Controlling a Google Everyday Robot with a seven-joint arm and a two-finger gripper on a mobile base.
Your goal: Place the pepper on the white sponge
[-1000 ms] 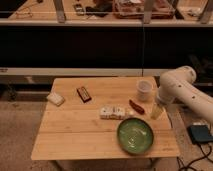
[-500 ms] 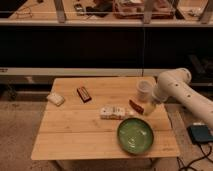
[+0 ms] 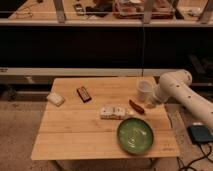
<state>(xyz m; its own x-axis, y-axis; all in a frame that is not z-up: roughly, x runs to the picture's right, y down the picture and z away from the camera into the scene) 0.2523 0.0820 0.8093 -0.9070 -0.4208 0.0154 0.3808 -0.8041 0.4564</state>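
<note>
The pepper (image 3: pixel 135 106) is a small dark red chili lying on the wooden table (image 3: pixel 75 135), right of centre, between the cup and the green plate. The white sponge (image 3: pixel 55 99) is a cream pad at the table's far left edge. My gripper (image 3: pixel 148 103) hangs from the white arm at the right side of the table, just right of the pepper and well above the tabletop.
A translucent cup (image 3: pixel 144 90) stands just behind the pepper. A whitish segmented block (image 3: pixel 112 112) lies at the centre. A green plate (image 3: pixel 135 135) sits front right. A dark bar with a label (image 3: pixel 83 94) lies centre-left. A shelf runs behind the table.
My arm has swung left and down, bringing the gripper from the table's right edge to just beside the pepper. The objects on the table have not moved.
</note>
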